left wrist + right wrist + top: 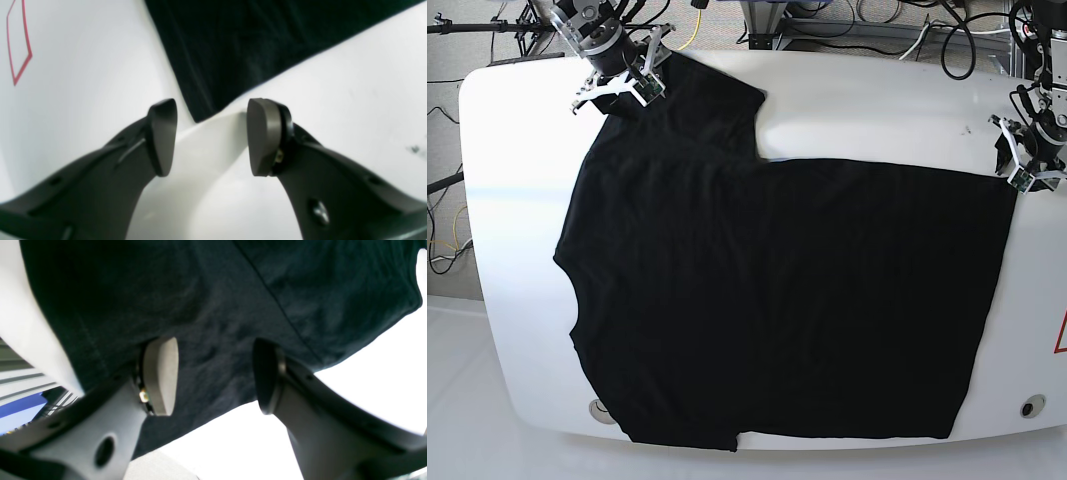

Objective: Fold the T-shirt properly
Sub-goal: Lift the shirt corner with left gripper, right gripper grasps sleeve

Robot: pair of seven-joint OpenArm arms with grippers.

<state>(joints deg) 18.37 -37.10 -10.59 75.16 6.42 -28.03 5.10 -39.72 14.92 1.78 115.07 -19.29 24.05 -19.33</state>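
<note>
The black T-shirt [777, 300] lies spread flat over most of the white table [877, 100], with one sleeve [712, 100] reaching to the far left. My right gripper [622, 90] hovers at that sleeve's outer end. In the right wrist view it [213, 376] is open, with dark fabric [217, 290] and a seam under the gap. My left gripper [1019, 165] is at the far right corner of the shirt. In the left wrist view it [211, 136] is open, and the shirt's pointed corner [197, 118] lies just beyond the fingertips, untouched.
A red outline mark [20, 43] is painted on the table near the right edge [1061, 335]. Round holes [1031, 407] sit at the near corners. Cables [877, 25] run behind the far edge. The shirt's near hem reaches the table's front rim.
</note>
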